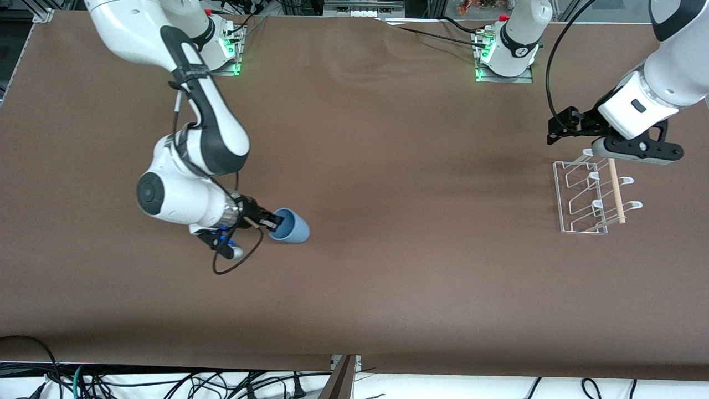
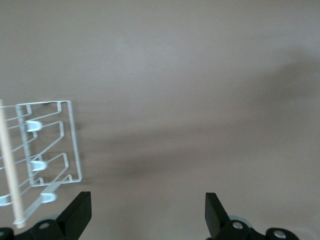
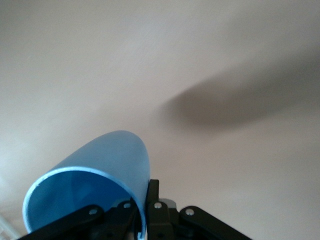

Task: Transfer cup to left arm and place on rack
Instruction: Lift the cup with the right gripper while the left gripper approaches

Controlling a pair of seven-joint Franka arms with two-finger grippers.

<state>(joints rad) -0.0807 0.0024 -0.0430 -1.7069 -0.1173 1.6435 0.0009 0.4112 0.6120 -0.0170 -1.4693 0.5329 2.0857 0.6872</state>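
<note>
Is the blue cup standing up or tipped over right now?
Tipped. The cup lies on its side, its open mouth facing the right gripper, whose fingers pinch the rim, one inside.

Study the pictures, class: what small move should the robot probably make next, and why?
Probably the right gripper should carry the cup toward the table's middle for the handover. Its fingers pinch the cup's rim, one inside and one outside, so the grip looks made. The left gripper waits open over the table beside the rack, apart from the cup.
</note>
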